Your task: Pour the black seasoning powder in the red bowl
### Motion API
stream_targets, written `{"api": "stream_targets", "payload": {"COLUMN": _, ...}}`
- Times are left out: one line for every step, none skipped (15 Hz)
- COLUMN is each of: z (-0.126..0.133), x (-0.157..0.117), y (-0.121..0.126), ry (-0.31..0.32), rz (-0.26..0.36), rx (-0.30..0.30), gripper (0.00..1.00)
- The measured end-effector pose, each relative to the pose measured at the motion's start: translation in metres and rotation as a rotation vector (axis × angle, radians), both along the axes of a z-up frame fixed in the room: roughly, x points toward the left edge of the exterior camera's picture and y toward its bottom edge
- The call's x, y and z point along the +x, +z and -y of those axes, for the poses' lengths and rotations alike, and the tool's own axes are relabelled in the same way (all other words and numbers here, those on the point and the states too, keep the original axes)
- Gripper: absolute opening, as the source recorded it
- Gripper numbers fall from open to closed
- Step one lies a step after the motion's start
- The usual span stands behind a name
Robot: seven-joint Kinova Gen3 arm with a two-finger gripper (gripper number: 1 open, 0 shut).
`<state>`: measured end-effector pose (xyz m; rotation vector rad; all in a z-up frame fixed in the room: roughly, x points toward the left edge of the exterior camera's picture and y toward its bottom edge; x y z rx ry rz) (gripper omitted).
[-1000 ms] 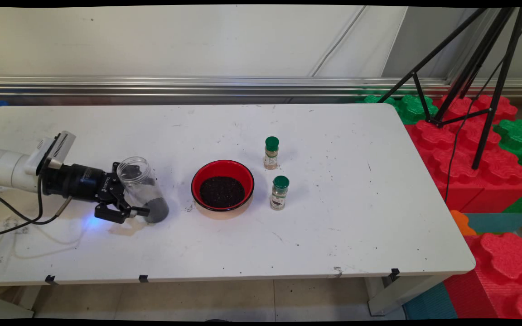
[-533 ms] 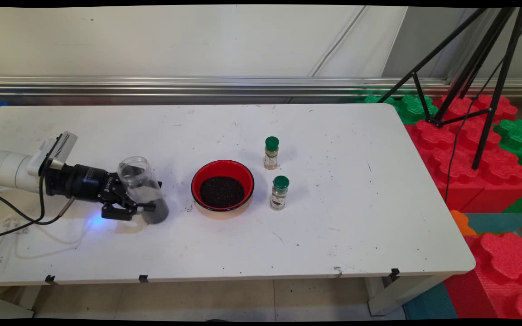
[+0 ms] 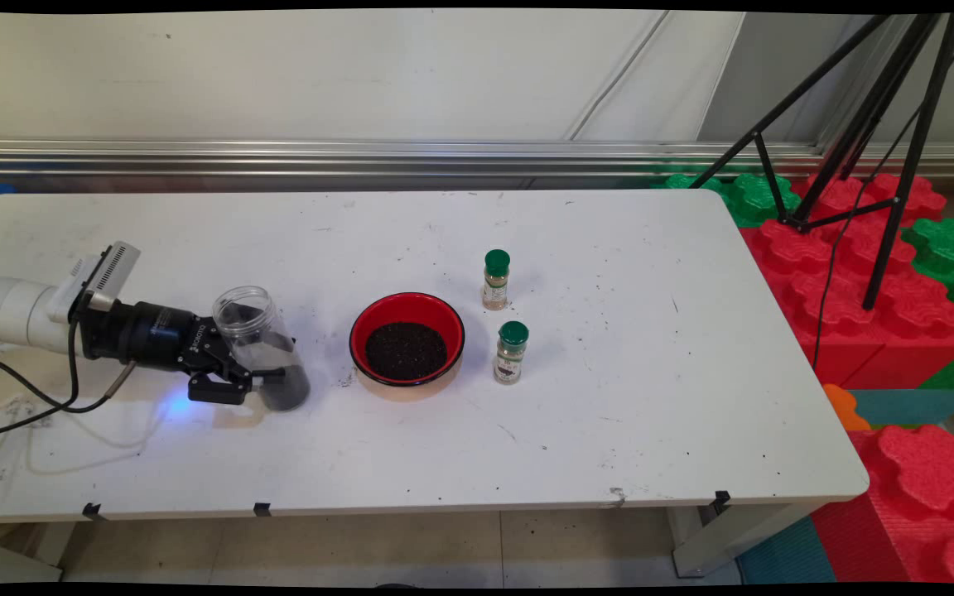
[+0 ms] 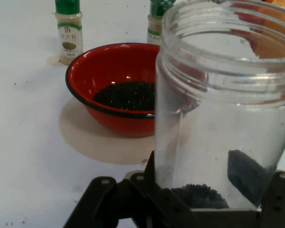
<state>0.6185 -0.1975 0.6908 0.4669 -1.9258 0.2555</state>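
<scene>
Clear plastic jar [image 3: 260, 346], lid off, stands on the desk [image 3: 609, 397] at its left side, roughly upright with a slight lean, mouth up. A little dark grain sits in its bottom. The tool [image 3: 266, 377] comes in level from the left, low over the desk, and is clamped on the jar's lower body, one finger [image 3: 260, 384] across the near side, the other hidden behind. Low grip likely suits a later tip of the jar, mouth left free.

Just right of the jar, not touching: red bowl [image 3: 407, 338] holding dark grains. Beyond the bowl, two small spice bottles with green caps, one behind [image 3: 495, 280], one nearer [image 3: 511, 353], both upright and capped, apart from each other and from the bowl.
</scene>
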Motion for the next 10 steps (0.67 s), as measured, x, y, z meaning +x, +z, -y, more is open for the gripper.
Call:
{"api": "stream_targets", "payload": {"z": 0.0, "x": 0.0, "y": 0.001, "ry": 0.0, "rz": 0.0, "rx": -0.003, "gripper": 0.0}}
{"api": "stream_targets", "payload": {"z": 0.001, "x": 0.0, "y": 0.002, "ry": 0.001, "rz": 0.003, "rx": -0.008, "gripper": 0.0}}
{"api": "stream_targets", "payload": {"z": 0.003, "x": -0.001, "y": 0.004, "ry": 0.003, "rz": 0.006, "rx": -0.014, "gripper": 0.0}}
{"api": "stream_targets", "payload": {"z": 0.004, "x": -0.002, "y": 0.006, "ry": 0.005, "rz": 0.009, "rx": -0.022, "gripper": 0.0}}
{"api": "stream_targets", "payload": {"z": 0.007, "x": -0.003, "y": 0.008, "ry": 0.008, "rz": 0.014, "rx": -0.031, "gripper": 0.0}}
{"api": "stream_targets", "payload": {"z": 0.009, "x": -0.004, "y": 0.011, "ry": 0.01, "rz": 0.02, "rx": -0.043, "gripper": 0.0}}
{"api": "stream_targets", "payload": {"z": 0.012, "x": -0.006, "y": 0.013, "ry": 0.013, "rz": 0.025, "rx": -0.053, "gripper": 0.0}}
{"api": "stream_targets", "payload": {"z": 0.015, "x": -0.007, "y": 0.016, "ry": 0.017, "rz": 0.033, "rx": -0.066, "gripper": 0.0}}
{"api": "stream_targets", "payload": {"z": 0.019, "x": -0.008, "y": 0.018, "ry": 0.02, "rz": 0.041, "rx": -0.081, "gripper": 0.0}}
{"api": "stream_targets", "payload": {"z": 0.022, "x": -0.01, "y": 0.021, "ry": 0.023, "rz": 0.048, "rx": -0.093, "gripper": 0.0}}
